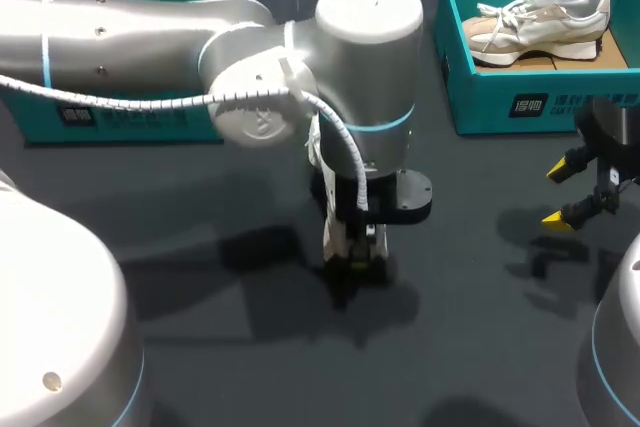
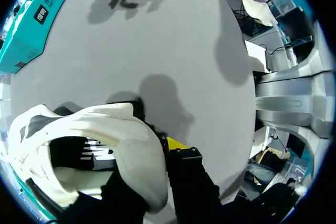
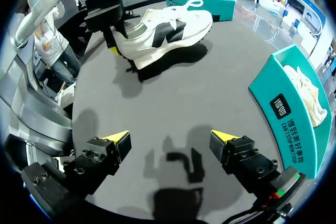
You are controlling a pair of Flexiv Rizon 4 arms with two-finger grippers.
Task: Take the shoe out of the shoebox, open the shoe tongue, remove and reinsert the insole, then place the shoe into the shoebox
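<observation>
A white sneaker with black side markings (image 3: 163, 32) hangs low over the dark table beside the far teal shoebox (image 3: 202, 1). My left gripper (image 3: 113, 35) is shut on its heel. In the left wrist view the heel collar (image 2: 121, 145) sits between the fingers of the left gripper (image 2: 152, 156), with one yellow tip outside and the other finger inside the shoe. In the head view my left arm's wrist hides the sneaker; the left gripper (image 1: 355, 259) points down at mid-table. My right gripper (image 1: 572, 192) (image 3: 173, 142) stands open and empty near the right edge.
The left teal shoebox (image 1: 130, 107) stands at the back left. A second teal box (image 1: 540, 97) at the back right holds another pale sneaker (image 1: 540, 19). Bare dark tabletop (image 1: 470, 277) lies between the two grippers.
</observation>
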